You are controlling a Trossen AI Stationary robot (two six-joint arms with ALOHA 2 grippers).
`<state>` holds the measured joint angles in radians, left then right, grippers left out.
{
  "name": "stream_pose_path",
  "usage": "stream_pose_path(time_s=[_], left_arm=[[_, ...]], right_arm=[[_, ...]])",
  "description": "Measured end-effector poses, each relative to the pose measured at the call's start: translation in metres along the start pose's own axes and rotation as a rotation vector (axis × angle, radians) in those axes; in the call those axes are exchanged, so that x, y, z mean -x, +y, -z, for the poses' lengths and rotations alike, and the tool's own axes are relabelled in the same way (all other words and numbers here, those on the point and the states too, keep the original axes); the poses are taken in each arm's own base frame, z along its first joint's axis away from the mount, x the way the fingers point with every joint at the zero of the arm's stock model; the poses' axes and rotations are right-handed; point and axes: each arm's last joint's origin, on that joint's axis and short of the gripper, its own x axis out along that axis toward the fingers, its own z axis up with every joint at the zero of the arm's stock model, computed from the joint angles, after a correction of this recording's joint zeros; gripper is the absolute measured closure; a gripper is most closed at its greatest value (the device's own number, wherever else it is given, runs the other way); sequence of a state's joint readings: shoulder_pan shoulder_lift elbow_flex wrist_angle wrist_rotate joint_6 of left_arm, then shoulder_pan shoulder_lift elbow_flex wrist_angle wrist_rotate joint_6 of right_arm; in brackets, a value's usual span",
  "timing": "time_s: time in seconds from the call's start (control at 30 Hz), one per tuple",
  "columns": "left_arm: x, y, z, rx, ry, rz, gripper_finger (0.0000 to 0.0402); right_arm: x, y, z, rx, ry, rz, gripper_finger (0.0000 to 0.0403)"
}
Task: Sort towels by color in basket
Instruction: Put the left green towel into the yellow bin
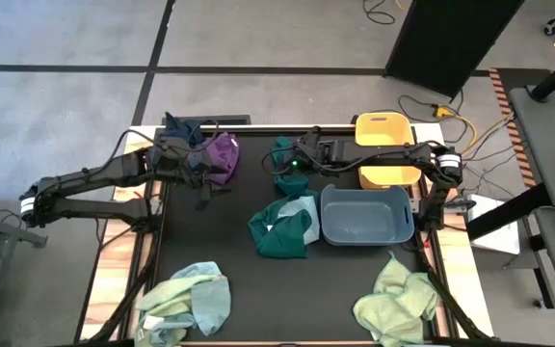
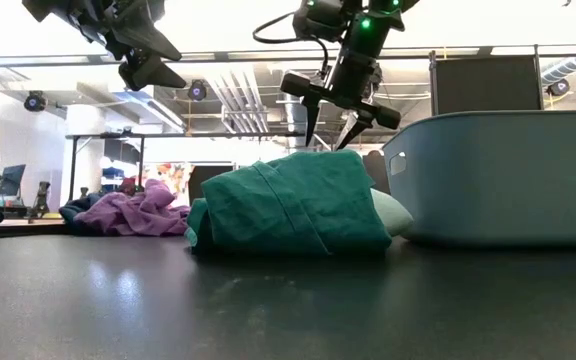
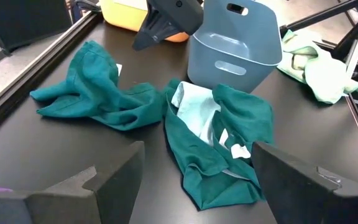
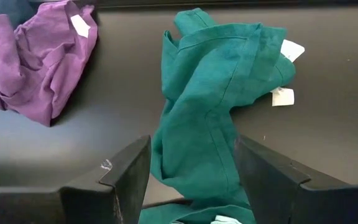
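towels lie scattered: a dark green towel (image 1: 283,154) at upper centre of the high view, directly under the right gripper (image 1: 297,162), whose fingers are spread wide and empty. left gripper (image 1: 203,172), also wide, hovers beside the purple towel (image 1: 223,152).

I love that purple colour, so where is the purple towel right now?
In the high view the purple towel lies at the table's far left, touching a navy towel, just beside the left gripper.

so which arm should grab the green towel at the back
Right. Its open gripper hangs directly above that green towel, fingers straddling it in the right wrist view. The left gripper, also open, hovers by the purple towel, farther off.
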<state>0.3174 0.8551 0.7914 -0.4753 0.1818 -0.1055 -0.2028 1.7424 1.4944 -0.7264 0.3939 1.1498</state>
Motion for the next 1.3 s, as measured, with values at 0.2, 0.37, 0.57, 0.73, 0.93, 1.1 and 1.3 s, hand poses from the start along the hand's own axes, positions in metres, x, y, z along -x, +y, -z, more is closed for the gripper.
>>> stream_pose_path(time_s=[0.2,0.37,0.57,0.73,0.93,1.1,1.3], left_arm=[[0.0,0.0,0.0,0.001,0.001,-0.001,0.0121],[0.0,0.0,0.001,0.001,0.006,-0.002,0.0121],[0.0,0.0,0.001,0.001,0.006,-0.001,0.0121],[0.0,0.0,0.001,0.001,0.006,-0.001,0.0121],[0.0,0.0,0.001,-0.044,0.007,0.001,0.0121],[0.0,0.0,0.0,-0.062,-0.001,0.001,0.0121],[0.0,0.001,-0.002,-0.066,-0.022,-0.023,0.0121]], right_arm=[[0.001,0.0,-0.001,0.021,0.0,0.0,0.0184],[0.01,0.005,-0.013,0.018,-0.011,-0.009,0.0184],[0.004,0.0,-0.026,-0.012,-0.025,0.016,0.0184],[-0.021,-0.004,-0.028,-0.027,-0.013,0.066,0.0184],[-0.054,-0.009,-0.025,-0.069,0.013,0.132,0.0184],[-0.083,-0.015,-0.031,-0.116,0.041,0.135,0.0184],[-0.124,-0.018,-0.021,-0.146,0.116,0.115,0.0184]])
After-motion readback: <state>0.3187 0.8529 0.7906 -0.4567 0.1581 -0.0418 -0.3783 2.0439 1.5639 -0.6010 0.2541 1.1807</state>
